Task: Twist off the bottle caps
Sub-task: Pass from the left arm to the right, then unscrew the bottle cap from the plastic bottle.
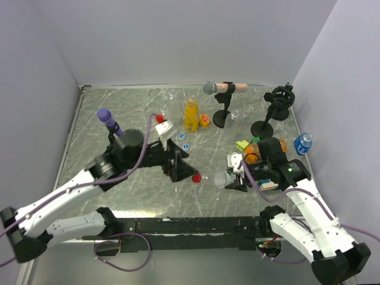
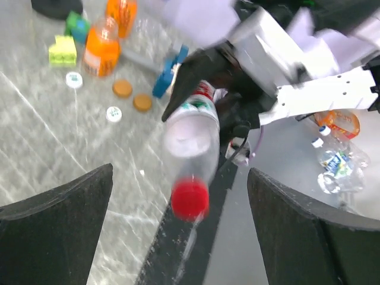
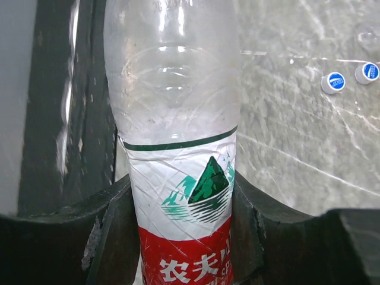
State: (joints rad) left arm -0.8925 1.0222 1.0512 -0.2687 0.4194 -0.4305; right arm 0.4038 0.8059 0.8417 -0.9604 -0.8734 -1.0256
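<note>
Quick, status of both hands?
Left hand: open, fingers apart, red cap ahead of it, not gripped.
Right hand: closed on the bottle.

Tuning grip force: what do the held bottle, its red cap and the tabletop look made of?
Bottle: thin clear plastic, glossy; see-through wall with moulded ribs and glare, printed film label.
Red cap: opaque plastic, probably smooth; blurred.
Tabletop: grey marble-look surface with white veins, slightly shiny; stone or laminate, cannot tell.
</note>
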